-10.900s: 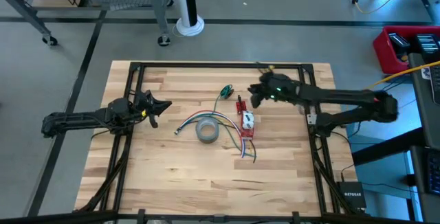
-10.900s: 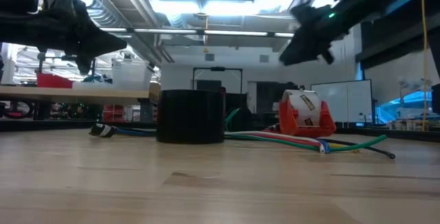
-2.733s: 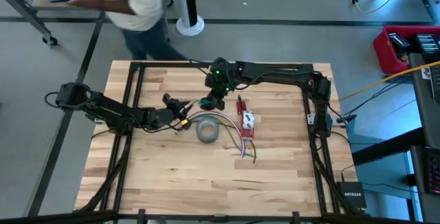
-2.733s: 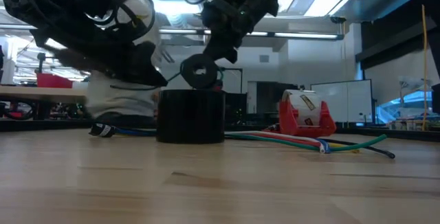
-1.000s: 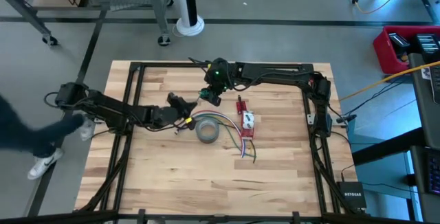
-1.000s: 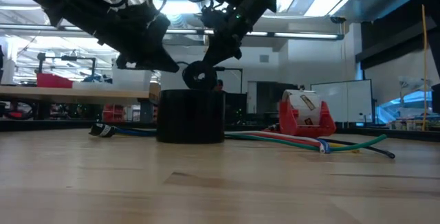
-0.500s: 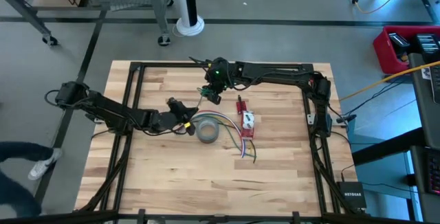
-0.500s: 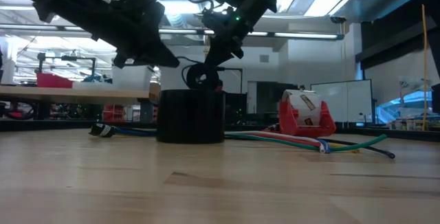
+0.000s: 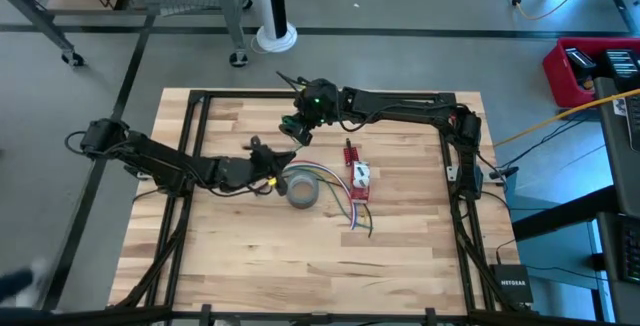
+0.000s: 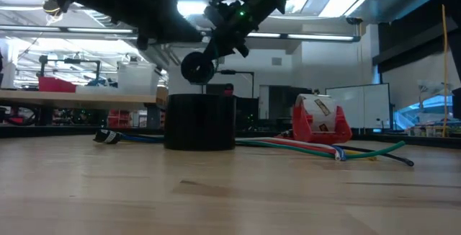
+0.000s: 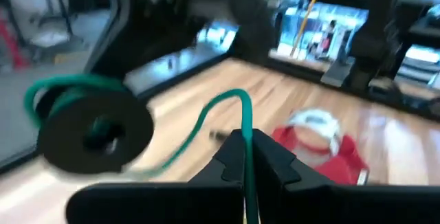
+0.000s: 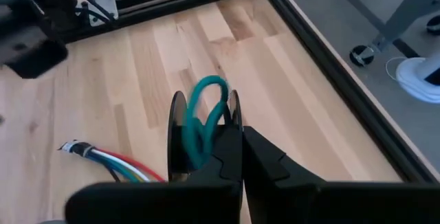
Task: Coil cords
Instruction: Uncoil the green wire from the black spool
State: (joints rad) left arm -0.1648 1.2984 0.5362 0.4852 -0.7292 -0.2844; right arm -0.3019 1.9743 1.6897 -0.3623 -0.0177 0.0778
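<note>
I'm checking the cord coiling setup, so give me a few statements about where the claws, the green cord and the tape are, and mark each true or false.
1. The right claw holds the dark spool wound with thin green cord above the wooden table. True.
2. The left claw is open and empty. False: it is shut on the green cord's free end.
3. The grey tape roll lies on the table. True.
4. The red tape dispenser is held by a claw. False: it rests on the table.

Pale, smooth wood planks are making up the table; matt black plastic is forming the spool; the green cord is looking rubbery.
</note>
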